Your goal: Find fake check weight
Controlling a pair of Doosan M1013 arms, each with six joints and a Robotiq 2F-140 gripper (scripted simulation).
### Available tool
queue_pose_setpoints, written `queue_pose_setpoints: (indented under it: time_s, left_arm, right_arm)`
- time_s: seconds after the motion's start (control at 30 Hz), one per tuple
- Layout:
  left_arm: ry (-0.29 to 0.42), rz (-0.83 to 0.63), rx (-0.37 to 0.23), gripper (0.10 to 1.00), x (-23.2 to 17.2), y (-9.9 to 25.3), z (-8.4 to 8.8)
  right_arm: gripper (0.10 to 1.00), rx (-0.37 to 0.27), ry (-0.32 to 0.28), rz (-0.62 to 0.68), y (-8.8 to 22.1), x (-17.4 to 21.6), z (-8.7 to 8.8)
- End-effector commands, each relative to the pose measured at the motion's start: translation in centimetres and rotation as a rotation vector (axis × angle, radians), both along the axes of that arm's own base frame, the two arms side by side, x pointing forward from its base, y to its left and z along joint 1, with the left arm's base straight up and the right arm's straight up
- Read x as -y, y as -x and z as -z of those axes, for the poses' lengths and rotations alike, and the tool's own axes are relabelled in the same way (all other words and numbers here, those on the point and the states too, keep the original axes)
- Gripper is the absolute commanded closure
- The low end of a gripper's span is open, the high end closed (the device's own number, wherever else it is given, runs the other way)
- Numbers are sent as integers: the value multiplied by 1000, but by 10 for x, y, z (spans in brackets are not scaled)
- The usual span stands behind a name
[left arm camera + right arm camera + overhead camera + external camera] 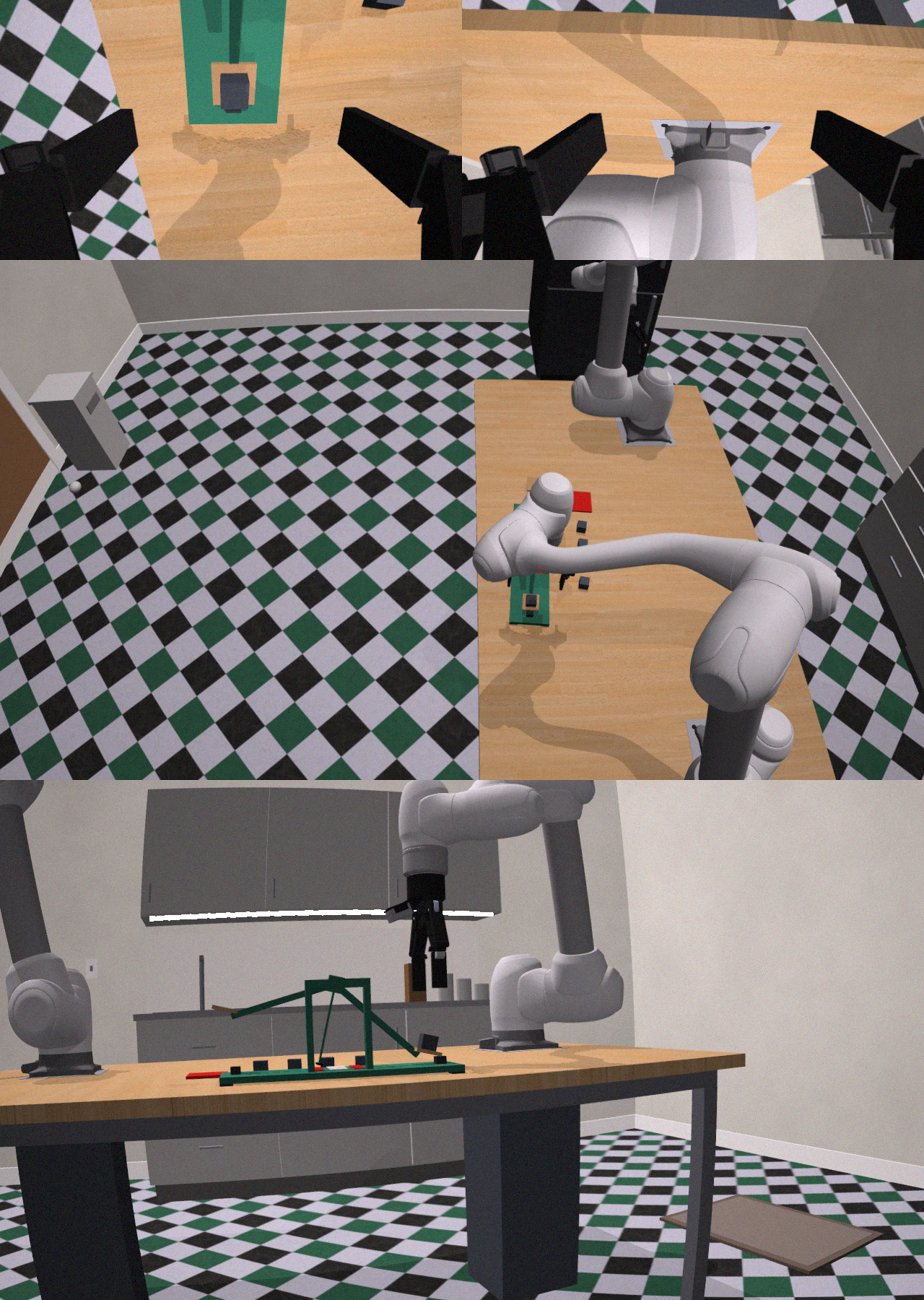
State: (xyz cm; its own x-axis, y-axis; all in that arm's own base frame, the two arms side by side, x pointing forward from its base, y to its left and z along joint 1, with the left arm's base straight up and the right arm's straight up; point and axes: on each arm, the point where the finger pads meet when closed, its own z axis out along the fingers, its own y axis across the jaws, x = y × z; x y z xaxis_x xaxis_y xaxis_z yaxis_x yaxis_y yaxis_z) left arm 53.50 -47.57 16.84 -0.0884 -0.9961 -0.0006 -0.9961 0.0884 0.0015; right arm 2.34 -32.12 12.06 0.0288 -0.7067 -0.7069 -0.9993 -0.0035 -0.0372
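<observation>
The green rocker balance (542, 612) (400, 1070) tilts down at the pan with a dark weight (530, 600) (426, 1041) (234, 90). The other pan (224, 1008) is raised and empty. The pointer (326, 1028) hangs over the red field on the raised pan's side. Dark weights (581, 526) (584, 582) (260, 1064) (294, 1063) stand in a row beside the balance, some partly hidden. The red dish (582, 501) (203, 1075) lies flat, bearing nothing visible. My left gripper (429, 986) (238, 127) is open and empty, above the loaded pan's end. My right gripper (708, 131) is open and empty, away from the balance.
The left arm (620, 554) reaches across the wooden table (613, 674) and hides part of the balance and row. The balance stands near a long table edge. The right arm's base (646, 429) (715, 148) stands at the table's other end.
</observation>
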Motion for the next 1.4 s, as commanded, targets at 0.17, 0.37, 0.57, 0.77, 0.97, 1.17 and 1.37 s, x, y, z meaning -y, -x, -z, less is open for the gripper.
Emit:
queue_pose_setpoints:
  time_s: [0.17,0.37,0.57,0.77,0.97,1.17,1.37]
  left_arm:
    - [1,0,1,98,0,0,-1]
    - [1,0,1,98,0,6,-1]
    - [1,0,1,98,-2,27,-1]
    - [1,0,1,98,-7,86,-1]
    - [1,0,1,98,-13,144,-1]
    - [1,0,1,98,-14,164,-1]
    - [1,0,1,98,-15,169,-1]
  right_arm:
    - [98,0,1,0,0,0,0]
    - [98,0,1,0,0,0,0]
    - [98,0,1,0,0,0,0]
    - [98,0,1,0,0,0,0]
    - [98,0,1,0,0,0,0]
    - [98,0,1,0,0,0,0]
    - [98,0,1,0,0,0,0]
